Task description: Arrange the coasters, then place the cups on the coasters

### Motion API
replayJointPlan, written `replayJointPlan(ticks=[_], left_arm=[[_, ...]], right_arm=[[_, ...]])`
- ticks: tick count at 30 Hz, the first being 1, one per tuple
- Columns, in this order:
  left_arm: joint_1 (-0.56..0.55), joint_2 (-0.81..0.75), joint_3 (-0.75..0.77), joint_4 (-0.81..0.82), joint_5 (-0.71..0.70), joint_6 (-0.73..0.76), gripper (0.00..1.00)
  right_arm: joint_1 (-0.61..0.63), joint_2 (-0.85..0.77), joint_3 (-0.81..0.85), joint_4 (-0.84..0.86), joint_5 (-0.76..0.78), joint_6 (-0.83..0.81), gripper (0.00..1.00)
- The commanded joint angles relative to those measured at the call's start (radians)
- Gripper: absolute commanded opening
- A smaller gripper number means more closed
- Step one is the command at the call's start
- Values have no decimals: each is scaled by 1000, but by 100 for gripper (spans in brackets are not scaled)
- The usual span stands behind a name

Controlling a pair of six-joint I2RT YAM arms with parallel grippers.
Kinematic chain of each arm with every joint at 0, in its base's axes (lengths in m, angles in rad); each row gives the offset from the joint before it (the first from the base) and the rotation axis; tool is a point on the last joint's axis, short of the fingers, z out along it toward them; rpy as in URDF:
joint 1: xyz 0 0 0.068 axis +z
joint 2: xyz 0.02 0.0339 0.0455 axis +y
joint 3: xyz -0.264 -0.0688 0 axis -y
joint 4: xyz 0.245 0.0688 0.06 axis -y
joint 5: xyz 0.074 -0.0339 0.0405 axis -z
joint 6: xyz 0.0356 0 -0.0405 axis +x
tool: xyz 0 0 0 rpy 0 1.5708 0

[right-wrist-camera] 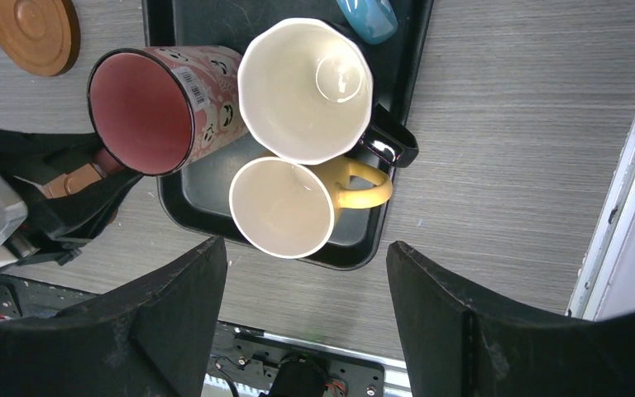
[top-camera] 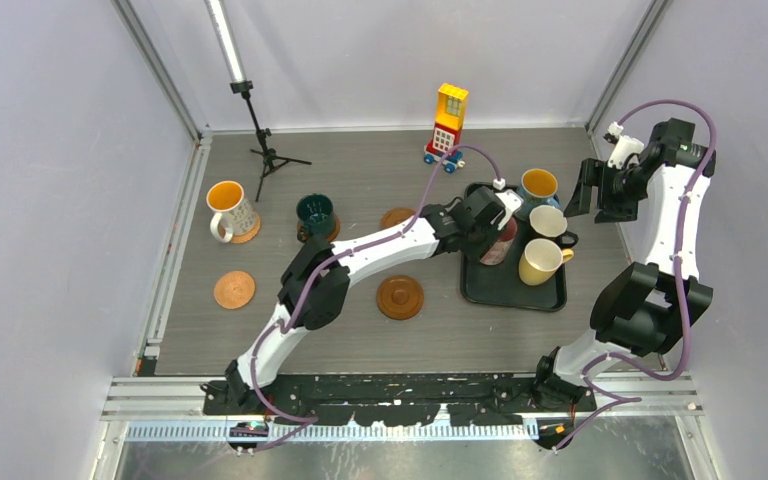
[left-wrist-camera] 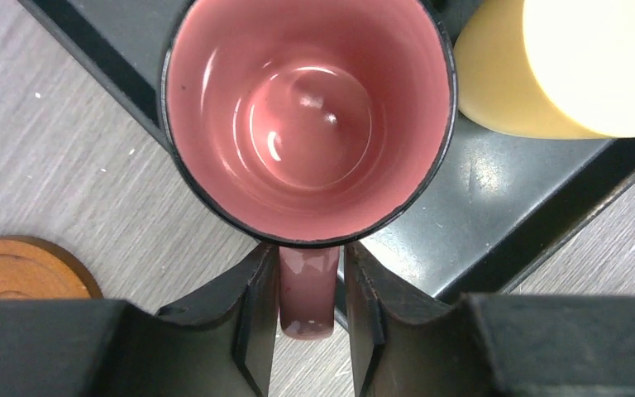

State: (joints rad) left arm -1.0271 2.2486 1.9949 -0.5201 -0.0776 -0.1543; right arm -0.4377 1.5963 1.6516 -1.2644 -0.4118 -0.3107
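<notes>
Grey tabletop (top-camera: 440, 340) below, my left gripper (left-wrist-camera: 312, 256) flanks the handle of the pink mug (left-wrist-camera: 310, 107) to carry it to the coaster (top-camera: 400, 297) at lower centre; clamped or loose, I cannot tell. My right gripper (right-wrist-camera: 306, 248) hangs spread and empty.

A robot test cell in a lab.
White walls (top-camera: 60, 200) on aluminium posts (top-camera: 160, 70) enclose a grey table (top-camera: 360, 170); a light bar (top-camera: 225, 40) stands on a tripod (top-camera: 265, 155); two robot arms (top-camera: 360, 255) are bolted at the edge.
</notes>
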Motion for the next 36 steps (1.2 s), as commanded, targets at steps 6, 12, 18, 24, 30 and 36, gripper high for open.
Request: replayJointPlan(ticks=[6,12,18,24,30,36], left_arm=[[3,63,75,-51,-4,-2,49],[4,83,101,-29,-24,9,37],[8,86,166,-7,-32,29,10],[20,-1,128,63,-19,48,0],[59,-212,-107,332,12,66,0],[105,-416,-415,590,42,103,0]], right_arm=[[-13,-19,14,3,-20,-12,75],[-15,-19,13,-2,-22,-12,75],[-16,-23,14,-4,-23,-10,75],[-16,-24,14,-4,-31,-10,75],[-16,-23,10,-5,-55,-4,75],[-16,-15,5,2,-76,-1,75]])
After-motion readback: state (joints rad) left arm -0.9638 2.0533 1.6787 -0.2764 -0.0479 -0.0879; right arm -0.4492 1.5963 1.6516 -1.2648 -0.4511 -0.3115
